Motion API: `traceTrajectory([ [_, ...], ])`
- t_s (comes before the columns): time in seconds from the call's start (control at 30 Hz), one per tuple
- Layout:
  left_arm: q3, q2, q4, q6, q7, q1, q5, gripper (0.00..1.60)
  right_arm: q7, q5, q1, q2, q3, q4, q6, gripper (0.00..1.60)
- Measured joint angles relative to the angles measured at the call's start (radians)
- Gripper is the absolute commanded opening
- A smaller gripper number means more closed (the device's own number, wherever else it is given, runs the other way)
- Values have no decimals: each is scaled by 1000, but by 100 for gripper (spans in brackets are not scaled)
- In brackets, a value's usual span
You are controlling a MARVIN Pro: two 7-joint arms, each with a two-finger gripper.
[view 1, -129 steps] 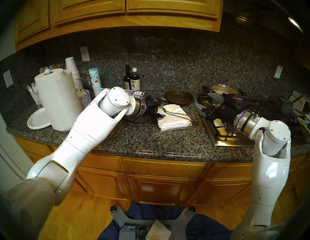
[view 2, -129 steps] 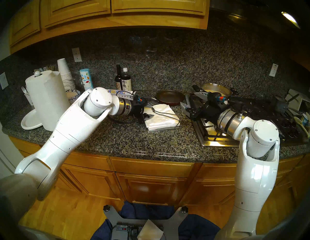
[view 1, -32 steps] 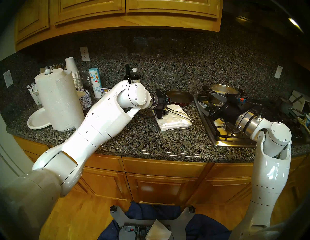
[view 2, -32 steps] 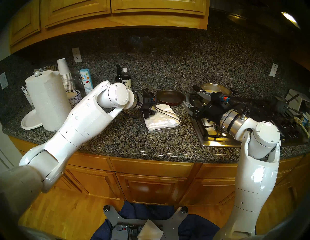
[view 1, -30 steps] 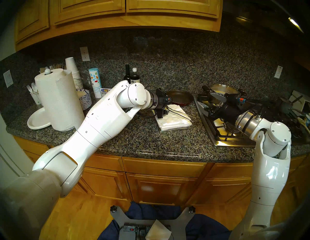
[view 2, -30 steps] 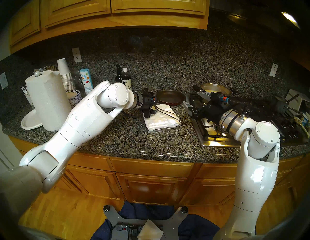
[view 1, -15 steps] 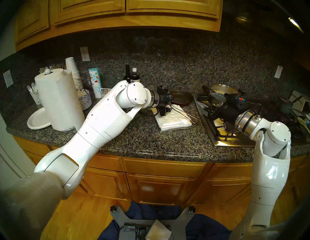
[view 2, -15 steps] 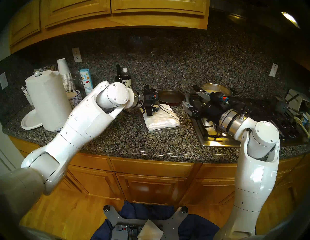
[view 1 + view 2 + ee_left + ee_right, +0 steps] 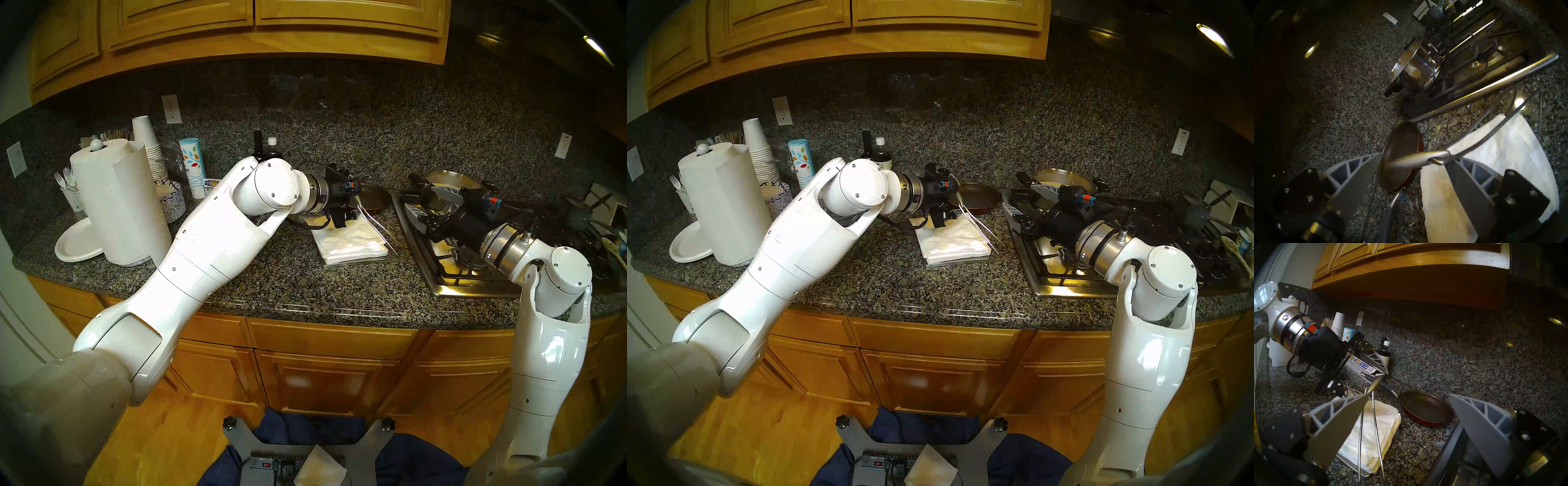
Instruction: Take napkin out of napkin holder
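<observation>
Warm, dim kitchen light fell from an under-cabinet lamp [image 9: 599, 51] above the stovetop [image 9: 475, 271], which threw back yellow glare. Fisheye bending darkened every rim; near the lens, the left claw [image 9: 1412, 162] looked soft and blurred.

Head views overhead; wrist views close.

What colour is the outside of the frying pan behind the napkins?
Red outside, dark inside; the frying pan shows it best in the right wrist view.

Napkin stack [image 9: 349, 239] in napkin holder [image 9: 356, 262], frying pan [image 9: 371, 200] behind, stovetop [image 9: 468, 271] right
</observation>
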Motion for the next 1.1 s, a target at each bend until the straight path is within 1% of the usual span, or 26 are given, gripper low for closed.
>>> traceTrajectory([
  [0.2, 1, -17, 3, -6, 0, 1, -14, 137, 0, 3, -2, 0, 16, -7, 0, 160],
  [0.47, 2, -42, 11, -13, 6, -1, -22, 141, 0, 11, -11, -1, 43, -21, 0, 160],
  [1.1, 9, -78, -26, -14, 6, 2, -48, 141, 2, 30, -40, -17, 89, -45, -2, 160],
])
